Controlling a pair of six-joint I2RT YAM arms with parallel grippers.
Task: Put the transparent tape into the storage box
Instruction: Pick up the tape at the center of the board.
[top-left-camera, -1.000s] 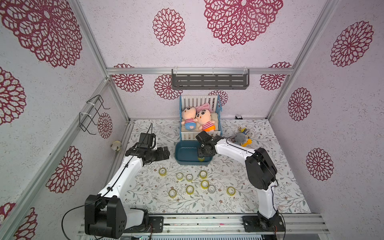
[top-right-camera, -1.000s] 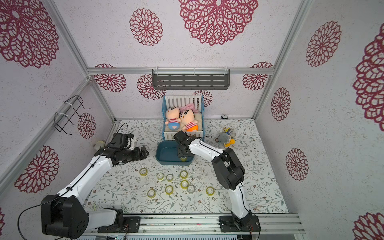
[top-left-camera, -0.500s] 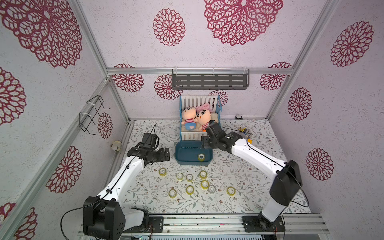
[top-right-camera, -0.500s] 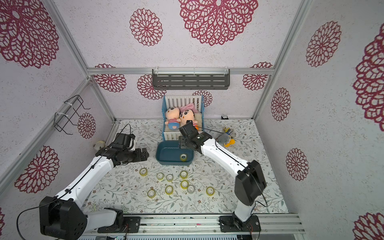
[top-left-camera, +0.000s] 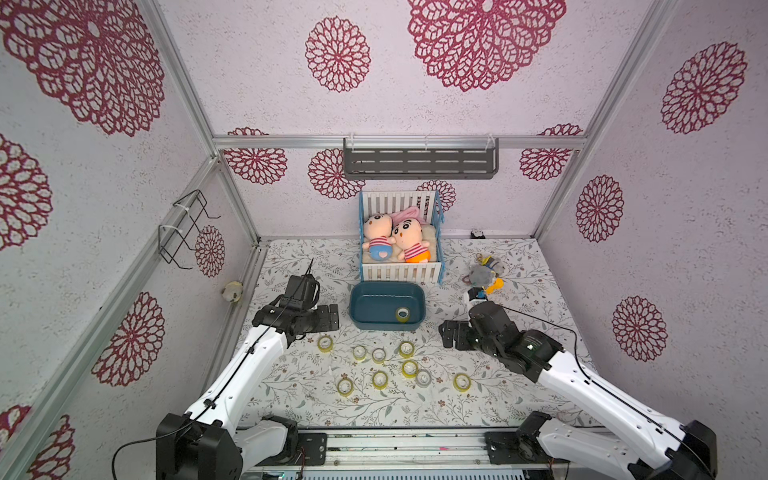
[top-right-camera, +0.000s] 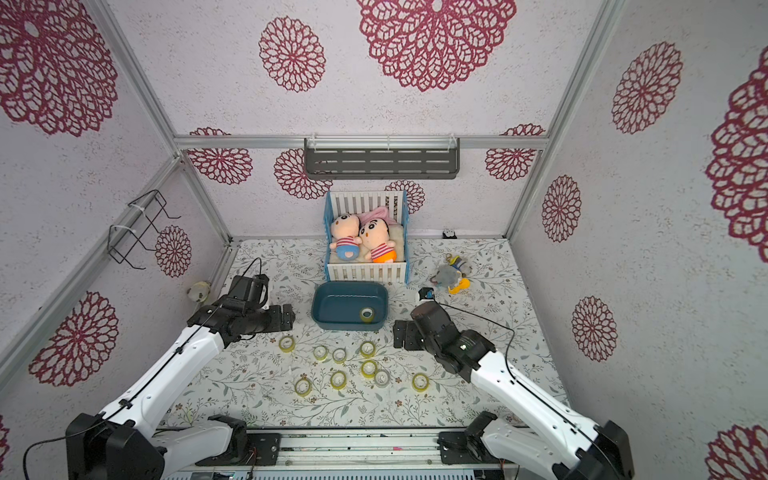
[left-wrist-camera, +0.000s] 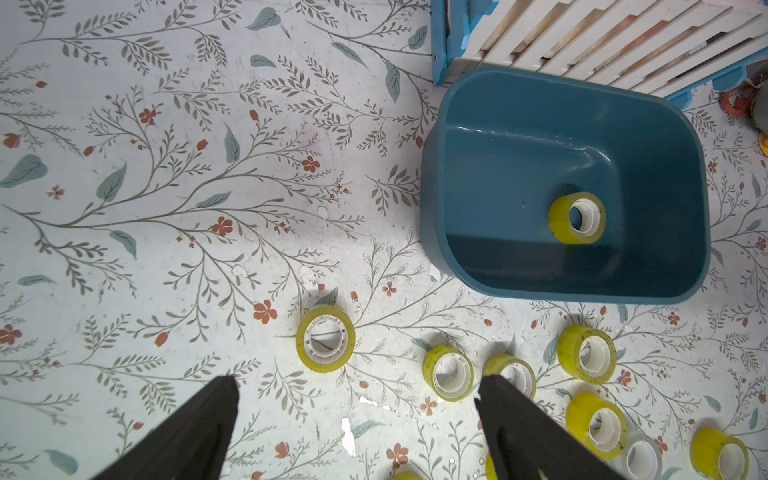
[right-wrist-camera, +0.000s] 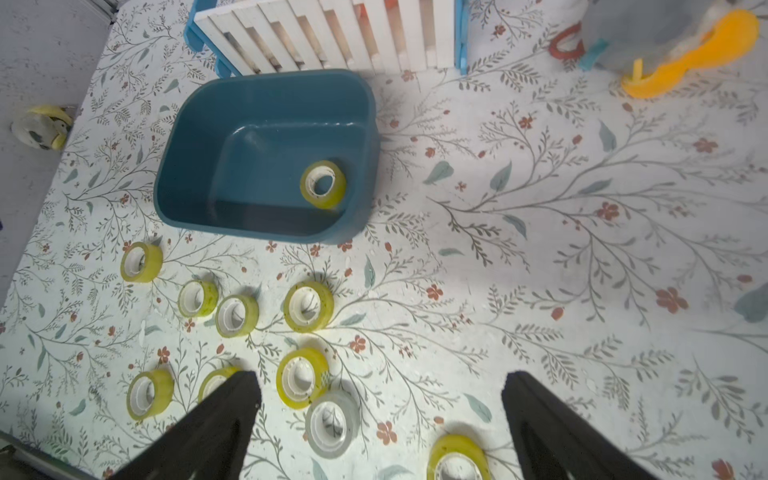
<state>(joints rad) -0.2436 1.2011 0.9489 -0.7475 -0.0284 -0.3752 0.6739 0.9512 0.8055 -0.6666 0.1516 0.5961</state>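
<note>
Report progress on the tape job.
Done: one tape roll lies inside the storage box. In hand: nothing; left hand and right hand are open and empty. Left: nine rolls sit on the table.

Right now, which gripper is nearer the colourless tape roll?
Right. The right gripper hangs to the right of the colourless tape roll; the left gripper hangs beyond the yellow rolls, farther off.
</note>
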